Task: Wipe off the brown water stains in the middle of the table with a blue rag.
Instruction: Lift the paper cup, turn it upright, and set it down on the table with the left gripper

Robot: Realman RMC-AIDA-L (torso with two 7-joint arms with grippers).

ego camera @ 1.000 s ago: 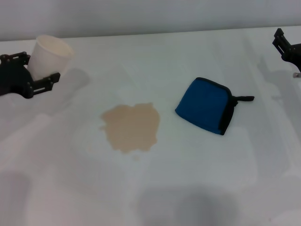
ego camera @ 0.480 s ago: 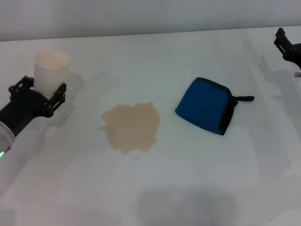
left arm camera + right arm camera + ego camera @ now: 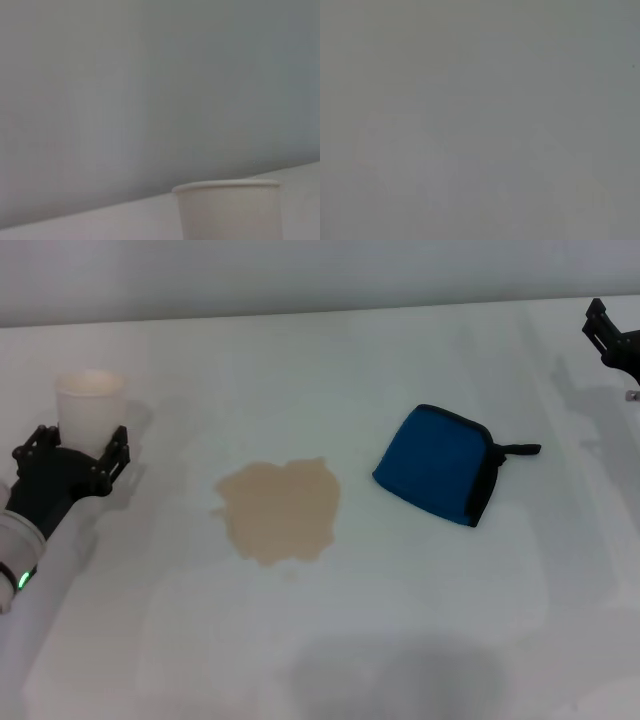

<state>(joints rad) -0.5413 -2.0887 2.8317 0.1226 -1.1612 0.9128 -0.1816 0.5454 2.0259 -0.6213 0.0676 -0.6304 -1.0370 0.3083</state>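
The brown water stains (image 3: 280,510) form one tan patch in the middle of the white table (image 3: 400,630). To its right lies the folded blue rag (image 3: 438,464), black-edged, its loop tab pointing right; nothing touches it. Far left, my left gripper (image 3: 72,452) is shut on a white paper cup (image 3: 90,402) that stands upright, well left of the stains. The left wrist view shows the cup's rim (image 3: 227,186) against a grey wall. At the far right edge my right gripper (image 3: 612,340) stays parked, away from the rag. Only grey fills the right wrist view.
A grey wall runs behind the table's far edge (image 3: 320,312). My left forearm (image 3: 18,550) reaches in from the lower left. Bare tabletop lies between the stains and the rag, and in front of both.
My left gripper swung the tilted cup upright, then drew it down and towards me on the left side. Rag, stains and right arm stayed put.
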